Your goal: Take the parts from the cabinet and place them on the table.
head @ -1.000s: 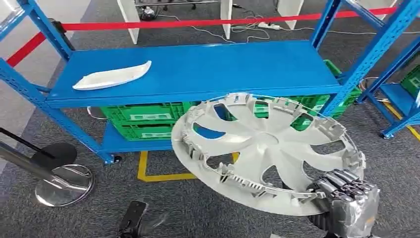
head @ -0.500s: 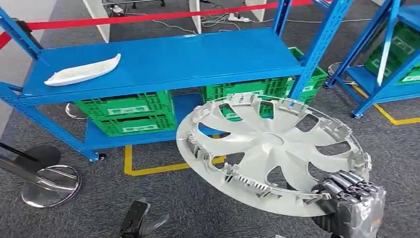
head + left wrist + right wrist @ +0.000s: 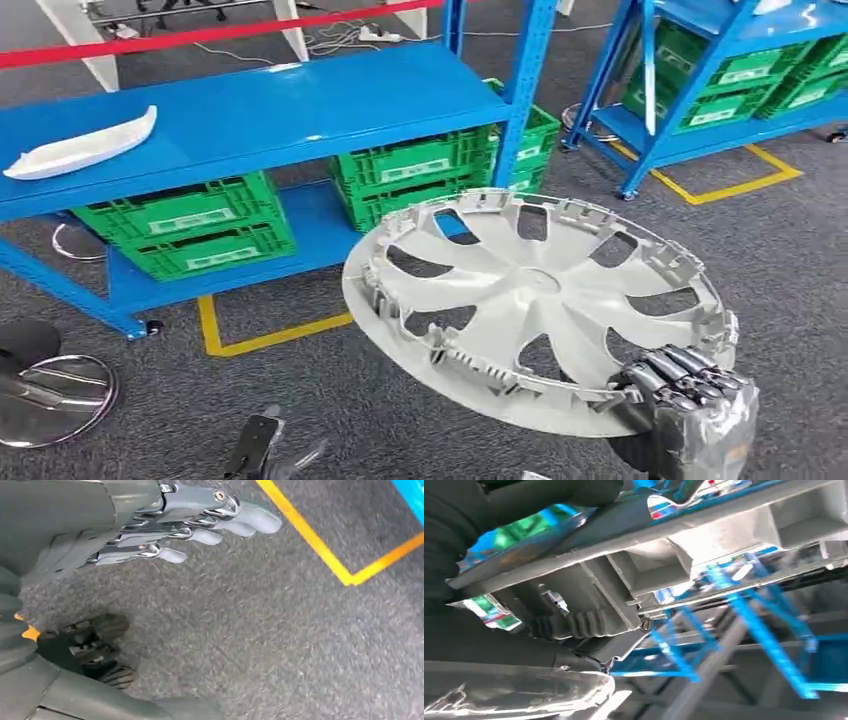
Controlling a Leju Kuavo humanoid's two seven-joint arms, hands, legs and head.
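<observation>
A large silver-grey wheel cover point(image 3: 535, 305) with curved spokes hangs tilted over the carpet, inner side up. My right hand point(image 3: 690, 395) grips its near rim at the lower right, fingers curled over the edge. The right wrist view looks along the wheel cover's ribbed rim point(image 3: 664, 555) from close up. A white curved part point(image 3: 80, 148) lies on the blue cabinet shelf point(image 3: 260, 110) at the far left. My left hand point(image 3: 165, 525) hangs beside my body above the grey carpet, fingers loosely extended and holding nothing.
Green crates point(image 3: 185, 225) fill the blue cabinet's lower shelf. A second blue rack point(image 3: 720, 70) with green crates stands at the right. Yellow floor tape point(image 3: 260, 335) marks the carpet. A chrome stanchion base point(image 3: 45, 395) sits at the lower left. A red barrier tape point(image 3: 200, 33) runs behind.
The whole scene has slid left, so the camera has turned right; the second rack has come more fully into sight. The wheel cover stays in my right hand in the same pose.
</observation>
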